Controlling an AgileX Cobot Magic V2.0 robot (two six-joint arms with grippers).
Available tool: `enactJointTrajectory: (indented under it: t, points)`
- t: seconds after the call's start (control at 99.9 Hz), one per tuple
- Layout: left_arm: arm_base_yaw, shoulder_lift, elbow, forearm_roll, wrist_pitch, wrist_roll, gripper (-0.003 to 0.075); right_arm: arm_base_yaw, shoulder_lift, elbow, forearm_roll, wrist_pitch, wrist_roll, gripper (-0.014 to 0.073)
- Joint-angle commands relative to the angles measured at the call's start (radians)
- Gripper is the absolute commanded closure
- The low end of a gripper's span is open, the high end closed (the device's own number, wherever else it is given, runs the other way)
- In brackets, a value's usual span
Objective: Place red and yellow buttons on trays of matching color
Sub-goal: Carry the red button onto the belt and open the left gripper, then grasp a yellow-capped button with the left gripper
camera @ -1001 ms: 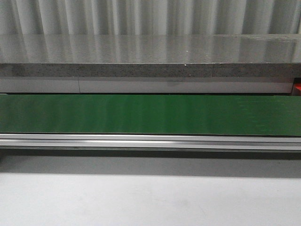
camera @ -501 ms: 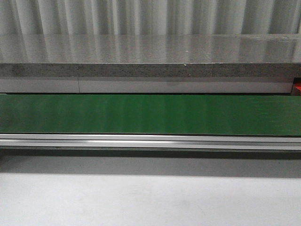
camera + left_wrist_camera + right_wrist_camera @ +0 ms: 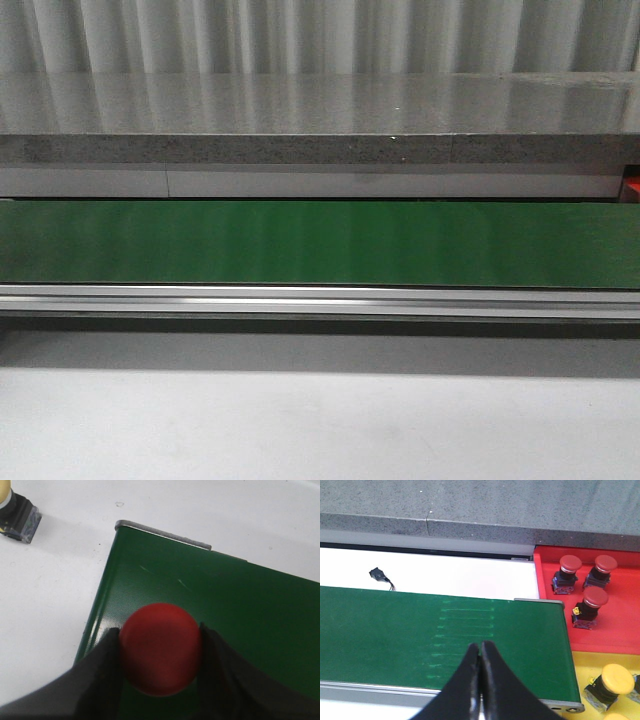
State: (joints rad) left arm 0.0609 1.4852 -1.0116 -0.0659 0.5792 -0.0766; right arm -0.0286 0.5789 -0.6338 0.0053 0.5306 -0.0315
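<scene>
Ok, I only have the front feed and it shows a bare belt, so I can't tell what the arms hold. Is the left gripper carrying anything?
Observer: Yes, the left gripper is shut on a red button above the green belt.
Operator: And the right one?
Observer: The right gripper is shut and holds nothing.
Operator: Anything sorted yet?
Observer: Three red buttons sit on the red tray.

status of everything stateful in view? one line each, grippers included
left gripper: shut on red button, over the green belt
right gripper: shut, holding nothing, above the belt
red tray: holds three red buttons, upright
yellow tray: holds yellow buttons, count cut off by the frame
yellow button on white table: off the belt, not in a tray
</scene>
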Motion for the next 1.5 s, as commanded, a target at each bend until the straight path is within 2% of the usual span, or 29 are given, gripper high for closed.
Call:
enactJointTrajectory:
  t: [0.0,0.05,0.12,0.19,0.32,0.361,0.411,0.631,0.821,0.961,1.252,1.492]
  points:
    - [-0.007,-0.031,-0.026,-0.015,-0.054,-0.001,0.0735,0.002,-0.001,-0.028,-0.005,-0.07,-0.004,0.0662]
    - [-0.007,-0.031,-0.026,-0.015,-0.049,-0.001,0.071,0.002,-0.001,-0.028,-0.005,-0.07,-0.004,0.0662]
    - [-0.007,-0.031,-0.026,-0.015,-0.043,0.004,0.0636,0.002,-0.001,-0.028,-0.005,-0.07,-0.004,0.0662]
    - [-0.007,-0.031,-0.026,-0.015,-0.03,0.02,0.0514,0.002,-0.001,-0.028,-0.005,-0.07,-0.004,0.0662]
    - [-0.007,-0.031,-0.026,-0.024,-0.009,0.047,0.0214,0.002,-0.001,-0.028,-0.005,-0.07,-0.004,0.0662]
    - [-0.007,-0.031,-0.026,-0.026,-0.003,0.047,0.0148,0.002,-0.001,-0.028,-0.005,-0.07,-0.004,0.0662]
    - [-0.007,-0.033,-0.026,-0.027,-0.001,0.047,0.0105,0.002,-0.001,-0.028,-0.005,-0.07,-0.004,0.0662]
    - [-0.007,-0.07,-0.068,-0.027,0.031,0.057,0.01,0.002,-0.001,-0.028,-0.005,-0.07,-0.004,0.0662]
    - [0.002,-0.095,-0.153,0.051,0.03,0.055,0.01,0.002,-0.001,-0.028,-0.005,-0.07,-0.004,0.0662]
    - [0.053,-0.088,-0.184,0.051,0.021,0.055,0.01,0.002,-0.001,-0.028,-0.005,-0.07,-0.004,0.0662]
    - [0.221,0.02,-0.184,0.053,-0.003,0.055,0.01,0.002,-0.001,-0.028,-0.005,-0.07,-0.004,0.0662]
    - [0.264,0.142,-0.197,0.053,-0.077,0.055,0.01,0.002,-0.001,-0.028,-0.005,-0.07,-0.004,0.0662]
